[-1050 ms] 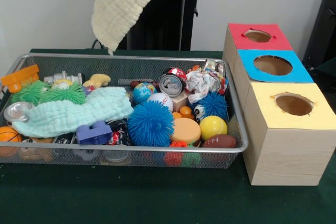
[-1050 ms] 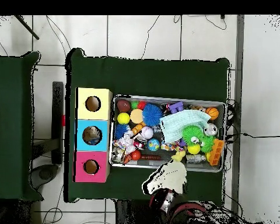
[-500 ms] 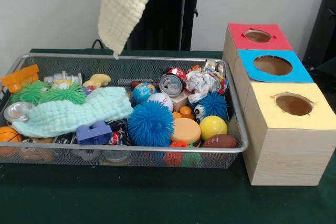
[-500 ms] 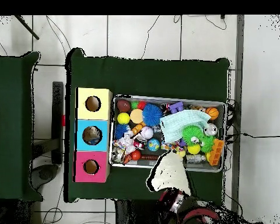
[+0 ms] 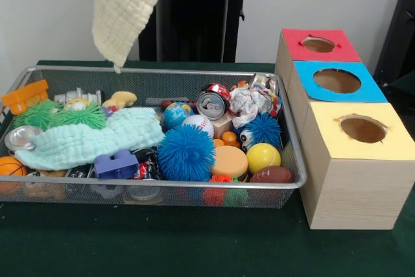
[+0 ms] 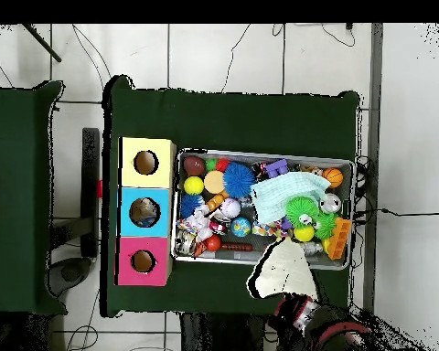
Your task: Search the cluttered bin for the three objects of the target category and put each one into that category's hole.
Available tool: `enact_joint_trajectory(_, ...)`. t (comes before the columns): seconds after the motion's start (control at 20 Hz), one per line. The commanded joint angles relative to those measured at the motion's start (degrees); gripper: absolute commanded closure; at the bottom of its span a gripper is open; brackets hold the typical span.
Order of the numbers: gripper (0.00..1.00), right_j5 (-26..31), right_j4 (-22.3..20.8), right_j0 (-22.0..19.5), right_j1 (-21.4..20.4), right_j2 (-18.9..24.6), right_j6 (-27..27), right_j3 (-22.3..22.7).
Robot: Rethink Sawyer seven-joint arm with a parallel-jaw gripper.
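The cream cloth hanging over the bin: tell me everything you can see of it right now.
The cream cloth is a soft, waffle-textured fabric, pale yellow-white. It hangs in the air from above, its top out of the front view, tapering to a corner that dangles just above the far rim of the wire bin, touching nothing in it. Overhead it shows as a pale patch beside the bin's edge. What grips it is my gripper, visible overhead at the cloth's edge.

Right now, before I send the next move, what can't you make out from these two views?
- The hand: cut off by the top edge in the front view, visible only in the overhead view, at the cream cloth's edge, shut on the cloth.
- Whatever lies under the mint cloth in the wire bin: covered in both views.
- The blue box's hole: something shows inside in the overhead view, too small to identify.
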Motion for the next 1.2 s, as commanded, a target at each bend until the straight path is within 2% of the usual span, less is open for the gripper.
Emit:
enact_joint_trajectory(0.05, 1.00, -10.7, -6.3, -5.6, 13.1, 8.2, -22.6, -2.4)
enact_joint_trajectory(0.3, 1.00, -14.8, -11.5, -8.8, 20.8, 11.5, -21.0, -5.3)
enact_joint_trajectory(0.45, 1.00, -15.6, -13.1, -10.4, 23.3, 13.4, -20.9, -6.5)
enact_joint_trajectory(0.75, 1.00, -16.3, -15.4, -12.8, 26.5, 16.3, -19.0, -7.5)
enact_joint_trajectory(0.95, 1.00, -18.2, -16.1, -14.5, 26.7, 18.4, -18.1, -6.2)
enact_joint_trajectory(1.0, 0.00, -18.1, -16.7, -15.2, 26.7, 19.6, -17.3, -6.0)
enact_joint_trajectory(1.2, 0.00, -17.9, -16.9, -16.1, 27.4, 21.0, -17.6, -5.8)
